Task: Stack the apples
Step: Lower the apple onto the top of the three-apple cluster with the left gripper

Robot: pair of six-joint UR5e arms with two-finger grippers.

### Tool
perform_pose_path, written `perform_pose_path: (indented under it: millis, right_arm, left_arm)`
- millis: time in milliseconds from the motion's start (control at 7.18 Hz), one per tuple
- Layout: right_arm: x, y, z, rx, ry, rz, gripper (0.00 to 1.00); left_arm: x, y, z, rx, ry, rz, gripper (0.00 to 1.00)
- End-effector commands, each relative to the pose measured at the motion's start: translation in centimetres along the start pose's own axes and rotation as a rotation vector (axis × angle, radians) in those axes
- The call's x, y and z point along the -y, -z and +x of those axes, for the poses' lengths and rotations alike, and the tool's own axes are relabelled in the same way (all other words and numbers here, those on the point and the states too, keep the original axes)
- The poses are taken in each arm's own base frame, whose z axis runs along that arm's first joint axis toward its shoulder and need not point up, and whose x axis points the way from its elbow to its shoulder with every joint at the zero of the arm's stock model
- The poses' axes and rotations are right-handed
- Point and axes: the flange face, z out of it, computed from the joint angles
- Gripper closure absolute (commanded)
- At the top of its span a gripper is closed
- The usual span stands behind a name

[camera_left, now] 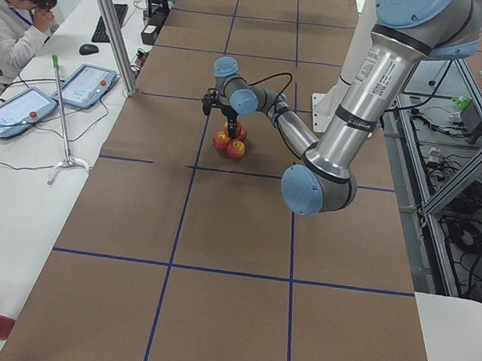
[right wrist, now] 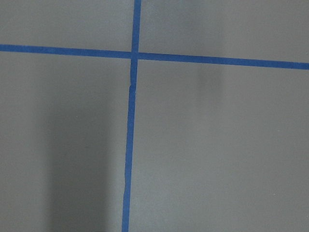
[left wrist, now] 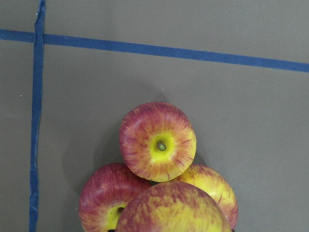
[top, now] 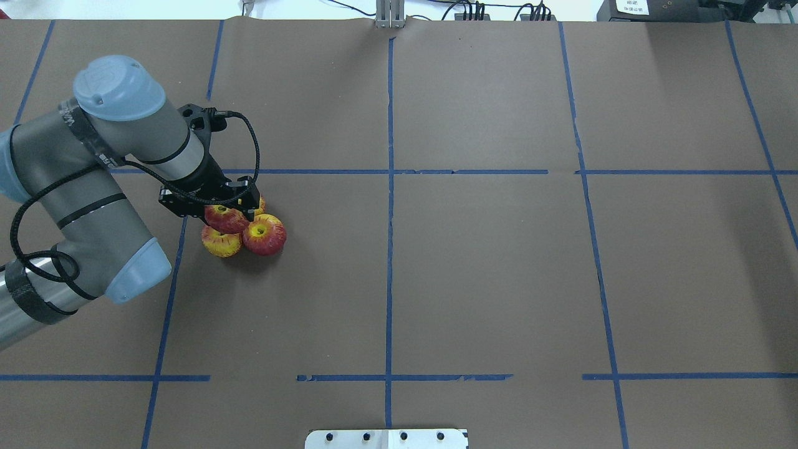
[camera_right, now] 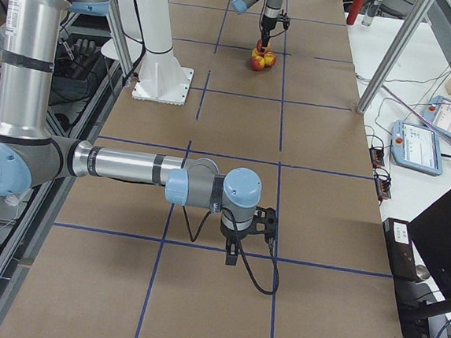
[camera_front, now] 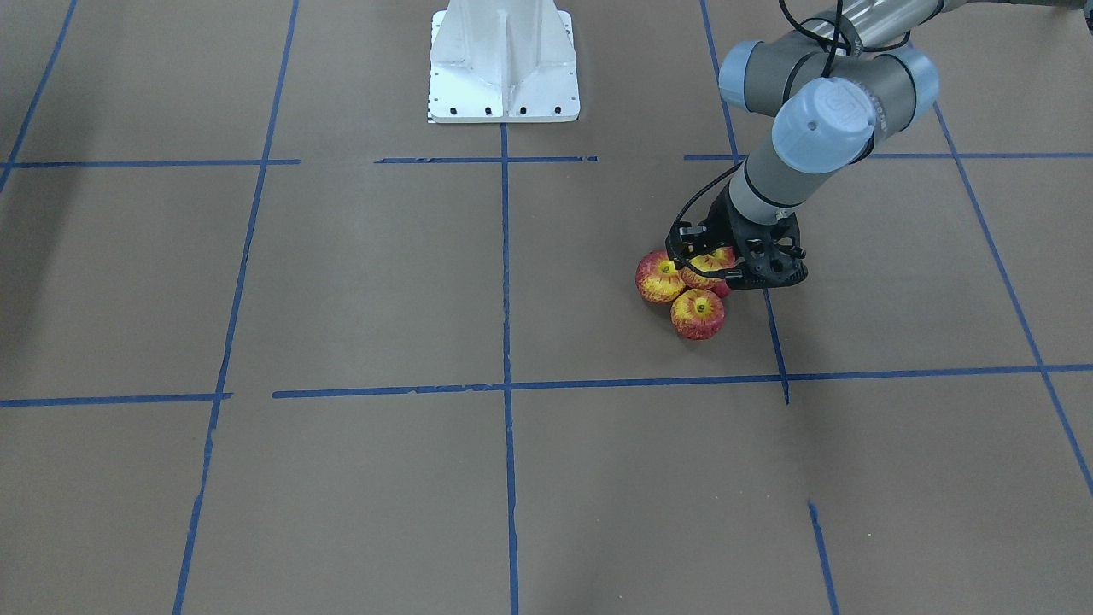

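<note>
Three apples sit bunched together on the brown table: one [top: 221,243], one [top: 266,235], and one mostly hidden under the gripper [top: 259,204]. A fourth apple [top: 225,218] rests on top of them, between the fingers of my left gripper [top: 218,204], which is shut on it. In the front-facing view the top apple [camera_front: 709,263] sits in the left gripper [camera_front: 716,266] above two lower apples [camera_front: 659,277] [camera_front: 698,313]. The left wrist view shows the held apple [left wrist: 174,210] over the three others. My right gripper [camera_right: 238,245] hangs far from the apples; I cannot tell whether it is open or shut.
The white robot base [camera_front: 504,60] stands at the table's middle edge. Blue tape lines [top: 389,187] grid the brown surface. An operator [camera_left: 20,1] sits at a side desk with teach pendants [camera_left: 84,87]. The right wrist view shows only bare table and tape [right wrist: 131,121].
</note>
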Motion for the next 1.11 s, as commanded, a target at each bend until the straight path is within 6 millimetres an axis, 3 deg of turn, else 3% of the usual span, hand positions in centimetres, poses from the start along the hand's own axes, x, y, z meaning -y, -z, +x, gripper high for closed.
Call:
perform_pose_path:
  millis: [0, 696, 835, 975]
  right_arm:
    - [0.0, 0.0, 0.0, 0.0, 0.0, 0.0, 0.0]
    - [0.0, 0.0, 0.0, 0.0, 0.0, 0.0, 0.0]
    - [0.0, 0.0, 0.0, 0.0, 0.0, 0.0, 0.0]
    - [0.0, 0.0, 0.0, 0.0, 0.0, 0.0, 0.0]
  left_arm:
    - [-0.13, -1.04, 0.02, 0.011, -0.006, -0.013, 0.98]
    - [-0.18, -1.07, 0.15, -0.022, -0.034, 0.002, 0.94]
    - [-0.19, -1.12, 0.06, -0.021, -0.033, 0.001, 0.85]
    - [-0.23, -1.25, 0.07, -0.021, -0.032, -0.002, 0.32]
